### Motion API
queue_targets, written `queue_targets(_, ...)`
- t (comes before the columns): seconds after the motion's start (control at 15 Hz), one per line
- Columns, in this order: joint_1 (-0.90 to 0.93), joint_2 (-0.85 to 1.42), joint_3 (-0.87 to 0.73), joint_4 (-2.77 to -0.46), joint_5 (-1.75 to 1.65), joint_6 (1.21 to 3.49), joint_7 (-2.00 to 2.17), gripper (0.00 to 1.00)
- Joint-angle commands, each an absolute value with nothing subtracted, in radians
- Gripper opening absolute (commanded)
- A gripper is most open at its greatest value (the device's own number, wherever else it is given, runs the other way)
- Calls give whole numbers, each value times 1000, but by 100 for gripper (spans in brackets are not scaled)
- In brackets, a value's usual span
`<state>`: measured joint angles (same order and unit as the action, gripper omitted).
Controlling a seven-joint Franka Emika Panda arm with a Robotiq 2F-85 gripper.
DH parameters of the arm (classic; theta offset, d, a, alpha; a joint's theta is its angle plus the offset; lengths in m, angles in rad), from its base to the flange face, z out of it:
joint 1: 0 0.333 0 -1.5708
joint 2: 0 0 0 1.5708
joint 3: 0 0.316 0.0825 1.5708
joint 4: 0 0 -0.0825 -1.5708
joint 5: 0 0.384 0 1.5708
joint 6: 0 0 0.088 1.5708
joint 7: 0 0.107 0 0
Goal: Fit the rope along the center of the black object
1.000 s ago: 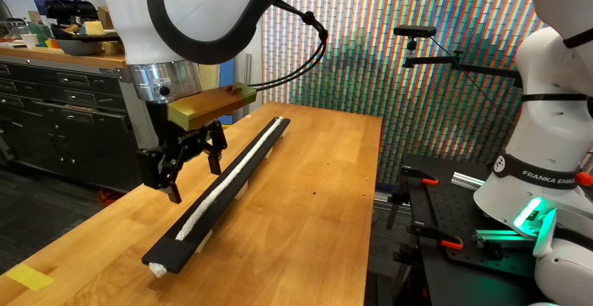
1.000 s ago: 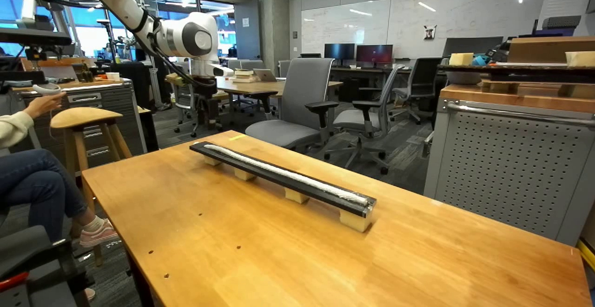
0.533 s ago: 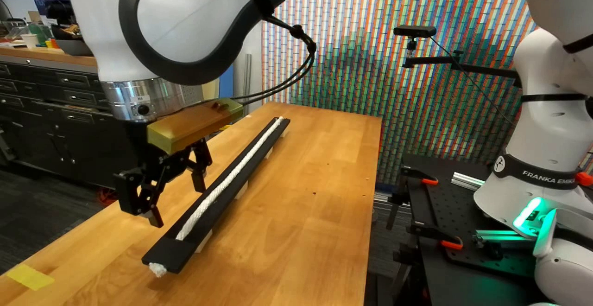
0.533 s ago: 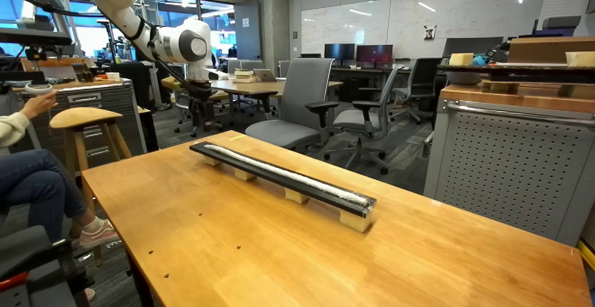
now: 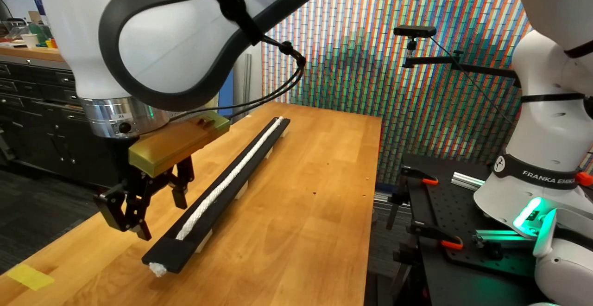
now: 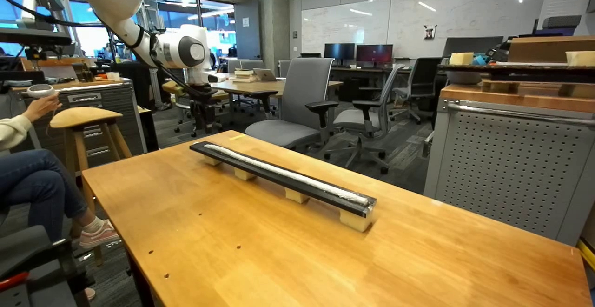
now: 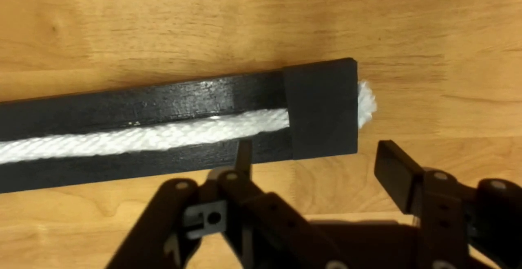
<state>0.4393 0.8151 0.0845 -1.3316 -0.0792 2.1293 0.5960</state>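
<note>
On the wooden tabletop [image 5: 305, 232], a long black rail [image 5: 234, 190] is resting on four small blocks [image 6: 355, 220], which are showing in an exterior view. The white rope [image 7: 147, 138] is lying along the middle of the rail, running almost straight down its length. Near one end, a flat black cover [image 7: 322, 110] is crossing over the rope, and a fuzzy white tip [image 7: 366, 104] is poking out past that end. The hand [image 5: 162, 218] is hanging above the tabletop, beside the rail and near the covered end. Its fingers [image 7: 397, 175] are pointing down and standing well apart, and the tabletop is showing in the gap between them. A white arm [image 5: 162, 51] is holding the hand up. Yellow tape [image 5: 30, 276] is sticking to the tabletop near one corner. Black drawers [image 5: 46, 125] are standing past the tabletop. In an exterior view, a person [image 6: 37, 181] is sitting near the tabletop, holding a white thing [image 6: 40, 90], and gray chairs [image 6: 307, 93] are standing beyond it.
</note>
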Motion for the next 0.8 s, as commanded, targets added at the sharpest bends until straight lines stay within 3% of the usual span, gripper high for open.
queue_targets(0.0, 462, 861, 50, -1255, -103, 2153, 600, 45)
queue_targets(0.4, 464, 863, 23, -1265, -117, 2161, 612, 1)
queue_targets(0.73, 463, 829, 16, -1308, -120, 2164, 625, 0)
